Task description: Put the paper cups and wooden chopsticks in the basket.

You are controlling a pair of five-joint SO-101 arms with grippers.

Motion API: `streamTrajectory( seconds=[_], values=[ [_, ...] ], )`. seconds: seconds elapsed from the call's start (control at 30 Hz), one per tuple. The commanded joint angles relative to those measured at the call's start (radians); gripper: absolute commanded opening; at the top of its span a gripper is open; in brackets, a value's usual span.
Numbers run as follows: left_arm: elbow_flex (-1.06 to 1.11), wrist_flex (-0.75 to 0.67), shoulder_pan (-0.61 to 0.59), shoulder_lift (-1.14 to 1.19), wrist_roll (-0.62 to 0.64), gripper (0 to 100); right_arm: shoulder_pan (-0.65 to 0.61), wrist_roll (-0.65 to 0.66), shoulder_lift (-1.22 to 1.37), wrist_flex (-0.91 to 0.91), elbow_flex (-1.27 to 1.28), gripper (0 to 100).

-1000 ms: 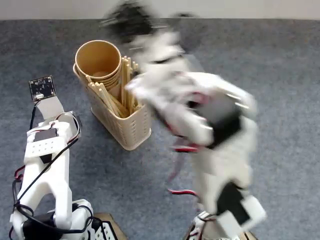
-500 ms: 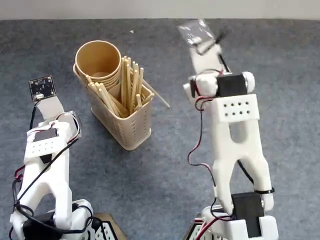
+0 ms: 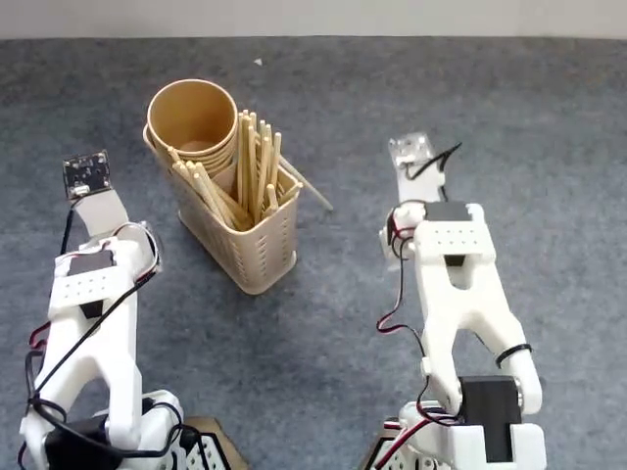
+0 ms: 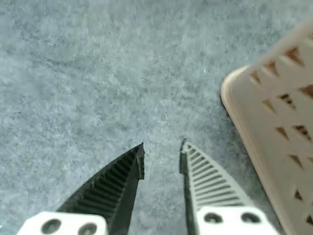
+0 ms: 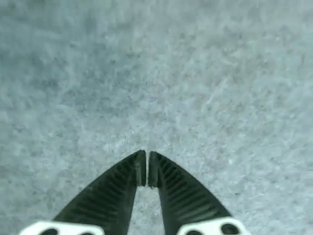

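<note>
The left claw hangs parted, near the basket corner.

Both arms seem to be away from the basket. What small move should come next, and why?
Probably the right gripper, now shut and empty, should stay away from the basket and draw back to rest. The paper cups and chopsticks stand inside already.

No readable text.
No letters, numbers or signs can be made out on the basket or the paper cups.
</note>
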Motion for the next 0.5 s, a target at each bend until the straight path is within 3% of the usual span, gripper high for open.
streamTrajectory(
  seconds=[0.0,0.27,0.47],
  values=[
    [-0.062,0.051,0.022,-0.03,-0.009,10,0.013,-0.008,-0.142,-0.019,0.033,0.5],
    [-0.033,0.057,0.022,-0.216,-0.072,10,0.015,-0.002,-0.533,-0.033,0.275,0.5],
    [0.073,0.054,0.088,-0.326,-0.069,10,-0.061,0.0,-0.665,-0.354,0.453,2.6]
  ],
)
